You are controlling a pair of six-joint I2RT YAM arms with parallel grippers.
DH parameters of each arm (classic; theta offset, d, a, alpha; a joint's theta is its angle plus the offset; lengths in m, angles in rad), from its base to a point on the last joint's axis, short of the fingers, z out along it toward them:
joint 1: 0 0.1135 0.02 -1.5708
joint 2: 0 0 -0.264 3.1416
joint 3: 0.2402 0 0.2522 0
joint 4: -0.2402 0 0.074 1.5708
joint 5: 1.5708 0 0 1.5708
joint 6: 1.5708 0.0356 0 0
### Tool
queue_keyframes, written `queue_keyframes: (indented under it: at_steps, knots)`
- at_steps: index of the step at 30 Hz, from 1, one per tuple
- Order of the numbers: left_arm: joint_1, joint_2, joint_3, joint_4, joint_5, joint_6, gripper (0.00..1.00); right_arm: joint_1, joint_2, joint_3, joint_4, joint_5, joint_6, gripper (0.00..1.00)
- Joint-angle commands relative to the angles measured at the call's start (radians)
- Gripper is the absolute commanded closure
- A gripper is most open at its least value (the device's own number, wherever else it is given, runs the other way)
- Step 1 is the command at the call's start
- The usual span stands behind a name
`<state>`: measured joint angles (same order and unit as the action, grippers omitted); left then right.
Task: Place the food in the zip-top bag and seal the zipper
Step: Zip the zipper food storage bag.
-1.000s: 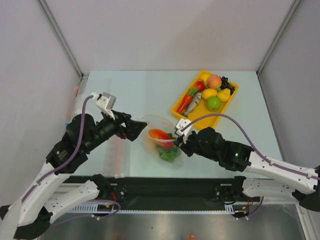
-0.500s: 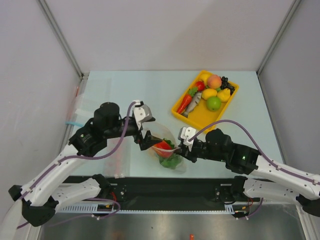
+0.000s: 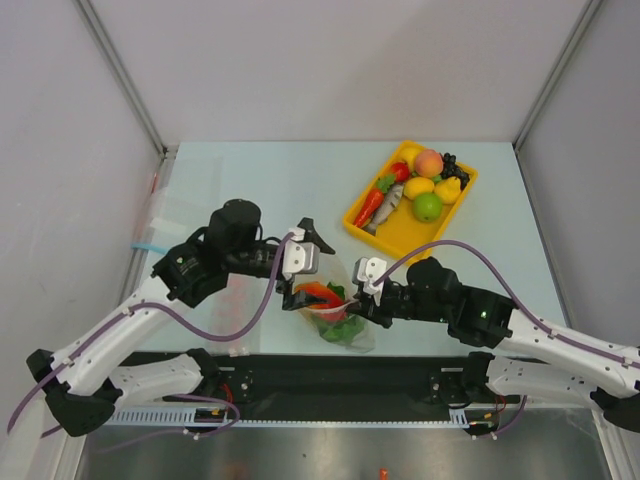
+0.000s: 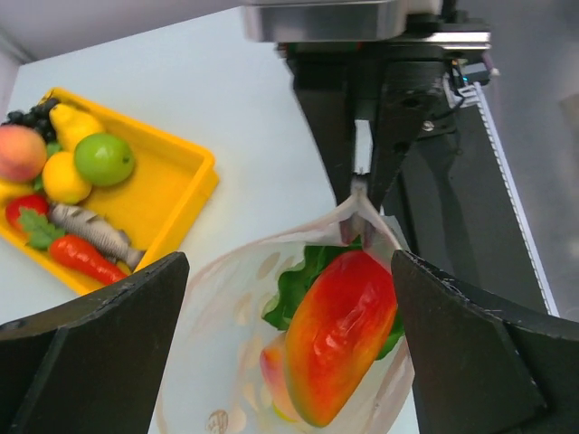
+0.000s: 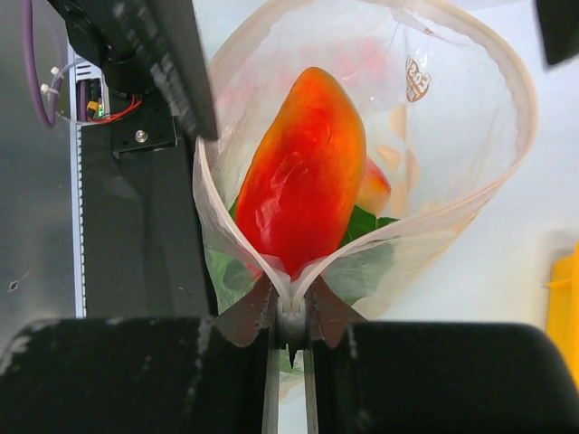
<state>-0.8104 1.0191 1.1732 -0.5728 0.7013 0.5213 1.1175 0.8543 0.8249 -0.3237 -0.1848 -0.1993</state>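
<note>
Overhead plus close wrist views, common bag (image 4: 226, 307)

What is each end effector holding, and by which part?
Right end effector pinches the zip-top bag at its mouth edge; left end effector is open, holding nothing.

The bag (image 5: 452, 117) is clear plastic, scattered with faint pale-peach dots and one small brown printed mark. Its zipper (image 5: 525, 90) is a pinkish-white strip around the mouth. Inside, the mango (image 5: 303, 172) runs from deep red to orange with a yellow blush, over dark green lettuce (image 4: 303, 276). At the upper left of the left wrist view the tray (image 4: 172, 194) is bright yellow. It carries a pink-orange peach (image 4: 20, 152), a yellow lemon (image 4: 65, 176), a green apple (image 4: 104, 158), a yellow pear (image 4: 72, 122), black grapes (image 4: 27, 116), a grey fish (image 4: 90, 231) with darker stripes and a red-orange carrot (image 4: 86, 260). The surface (image 3: 270, 180) is pale blue-green. The arms (image 3: 560, 340) are white and black, with purple cables (image 3: 440, 242).
</note>
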Motion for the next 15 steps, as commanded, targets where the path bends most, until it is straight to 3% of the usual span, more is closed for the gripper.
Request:
queue_keyframes:
  at_steps: [1,15]
  knots:
    - [-0.033,0.029,0.036,-0.033,0.121,0.101,0.00,0.014,-0.009,0.014,0.026,0.005,-0.009,1.00]
    - [-0.110,0.124,0.039,-0.059,0.080,0.117,0.01,0.057,-0.012,0.031,-0.020,0.090,0.018,1.00]
